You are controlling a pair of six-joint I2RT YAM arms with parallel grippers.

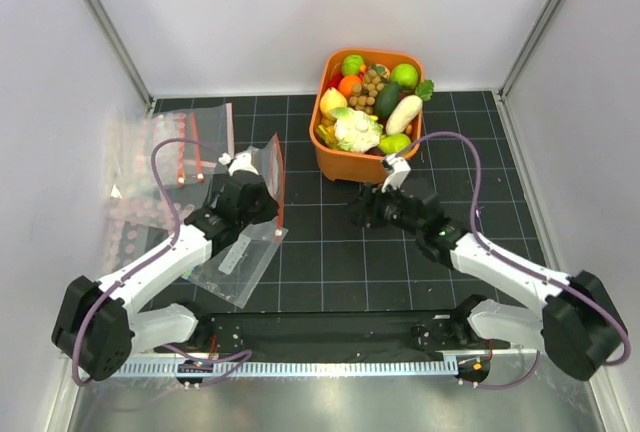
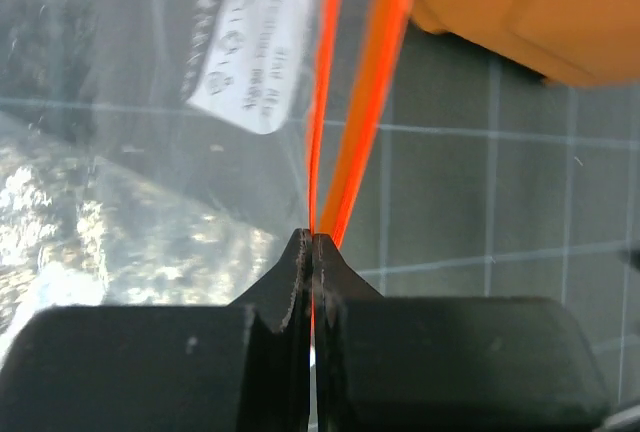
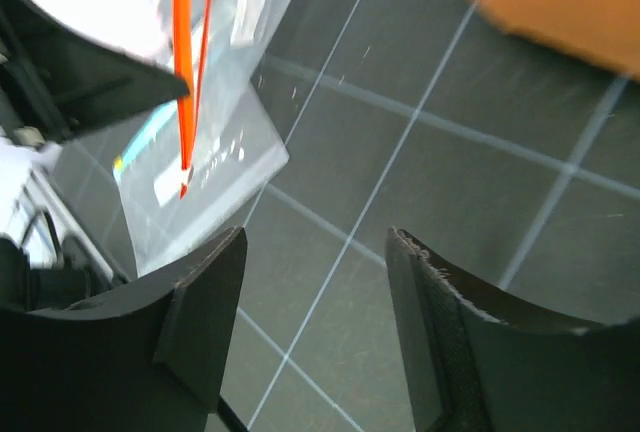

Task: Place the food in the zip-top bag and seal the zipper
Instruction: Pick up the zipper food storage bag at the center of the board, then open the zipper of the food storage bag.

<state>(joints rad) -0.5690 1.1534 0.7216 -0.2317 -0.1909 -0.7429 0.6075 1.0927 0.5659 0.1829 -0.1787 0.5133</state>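
Black gridded mat (image 1: 330, 252), white walls on three sides. Far left of orange bin (image 1: 345, 167): heap of spare clear bags (image 1: 150, 167). Left of bin: zip-top bag (image 1: 240, 257), lifted at one end, white label (image 2: 255, 62) showing. Left gripper (image 2: 312, 242) clamped tight on zipper (image 2: 325, 102), both red-orange tracks running away from pinch. Inside bin: cauliflower (image 1: 358, 130), lemon-like fruit (image 1: 333, 102), brown-ball cluster (image 1: 374, 80), dark green piece (image 1: 388, 100), none bagged. Just beside bin's near wall: right gripper (image 3: 315, 252), fingers spread, holding nothing. Likely hazards: thin strip slipping out of pinch under any tug; mouth too narrow for cauliflower without second hold; bag sagging and spilling once loaded.
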